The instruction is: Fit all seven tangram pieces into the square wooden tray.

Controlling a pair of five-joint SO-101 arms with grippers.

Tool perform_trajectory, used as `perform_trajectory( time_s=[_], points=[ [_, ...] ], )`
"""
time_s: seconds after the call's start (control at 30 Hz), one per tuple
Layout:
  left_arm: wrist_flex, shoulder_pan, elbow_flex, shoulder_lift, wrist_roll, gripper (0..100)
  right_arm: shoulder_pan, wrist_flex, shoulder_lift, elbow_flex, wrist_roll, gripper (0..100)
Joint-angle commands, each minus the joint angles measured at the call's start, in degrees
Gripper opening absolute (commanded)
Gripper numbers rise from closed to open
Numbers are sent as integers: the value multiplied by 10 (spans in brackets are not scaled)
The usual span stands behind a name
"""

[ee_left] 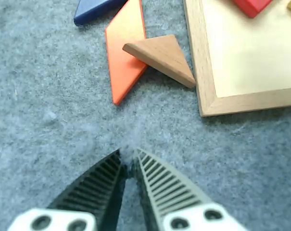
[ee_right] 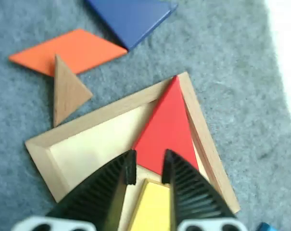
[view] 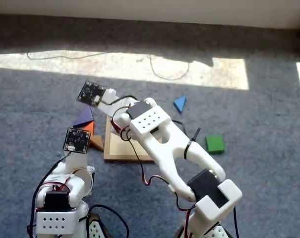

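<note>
indoor room: grey carpet (view: pixel 35 114), loose cables (view: pixel 164 74).

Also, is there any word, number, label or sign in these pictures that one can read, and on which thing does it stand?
No text can be read here.
The wooden tray, the red triangle, the orange parallelogram and the green square carry no print.
The two dark circuit boards on the arms show only specks, too small to read.
</note>
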Motion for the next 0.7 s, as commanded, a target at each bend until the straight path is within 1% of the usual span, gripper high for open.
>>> perform_trajectory(
  time_s=[0.0,0.07,0.17,0.3,0.43,0.63,0.67],
  points=[
    [2,2,12,-4,-3,7,7,0,-37,-33,-104,17],
    [2,2,12,-4,-3,7,8,0,-17,-34,-143,15],
    [2,2,12,-4,-3,7,20,-42,17,-31,-185,15],
    [2,2,12,-4,-3,7,42,-108,58,-29,-211,15],
    [2,2,12,-4,-3,7,50,-101,93,-29,-211,12],
    [2,2,12,-4,-3,7,66,-34,100,-29,-208,12],
    [2,2,12,-4,-3,7,72,-30,101,-29,-197,12]
  ],
)
